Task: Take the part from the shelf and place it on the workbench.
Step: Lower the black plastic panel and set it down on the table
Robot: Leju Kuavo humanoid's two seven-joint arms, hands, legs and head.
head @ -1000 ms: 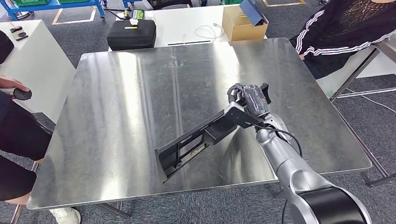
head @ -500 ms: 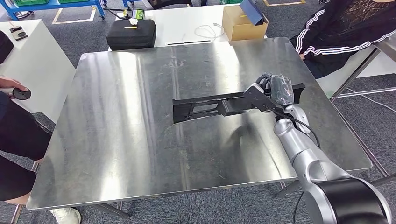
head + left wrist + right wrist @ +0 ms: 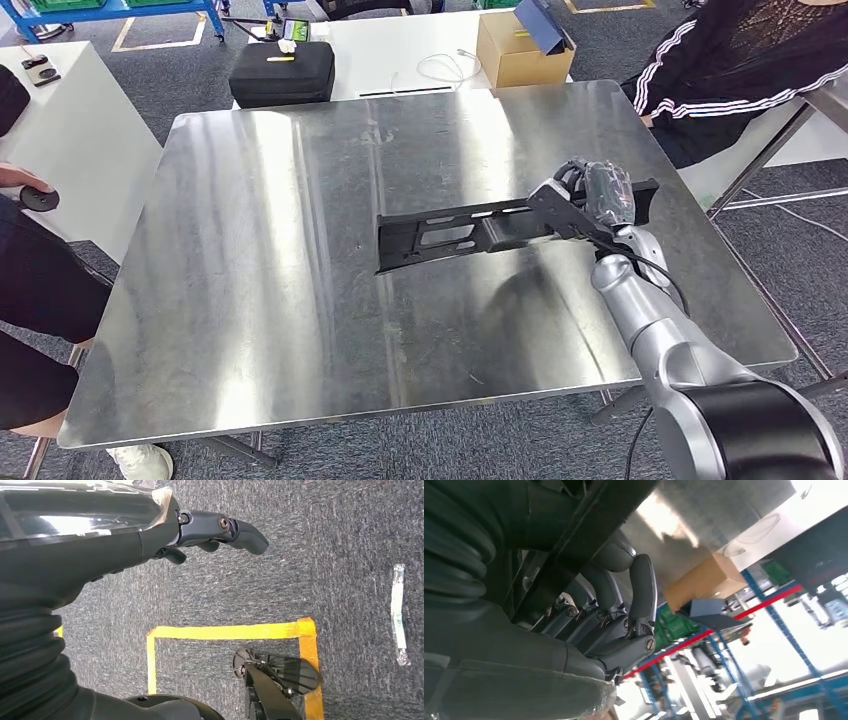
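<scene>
Change since a second ago: the part (image 3: 470, 231) is no longer slanting down toward the near edge of the workbench (image 3: 250, 300); it is now lying nearly level, pointing toward 9 o'clock from the right hand (image 3: 597, 195). Over the last half second it is barely shifting, drifting slightly toward 3 o'clock.
Part: long black frame with cut-out openings, sitting over the middle of the workbench, its far end at the centre and its near end in the right hand at about 3 o'clock on the bench top. Whether it is touching the steel cannot be told.
Right hand: gripping the part, fingers (image 3: 642, 592) curling around the black bar in the right wrist view.
Left hand (image 3: 150, 535): hanging over grey carpet with yellow floor tape (image 3: 225, 631); fingers are extended with nothing between them.
Surroundings: a black case (image 3: 281, 72) at 11 o'clock beyond the bench, a cardboard box (image 3: 520, 50) at 1 o'clock, a person in a striped black sleeve (image 3: 720, 70) at 2 o'clock.
Writing: no legible text or brand marks.
</scene>
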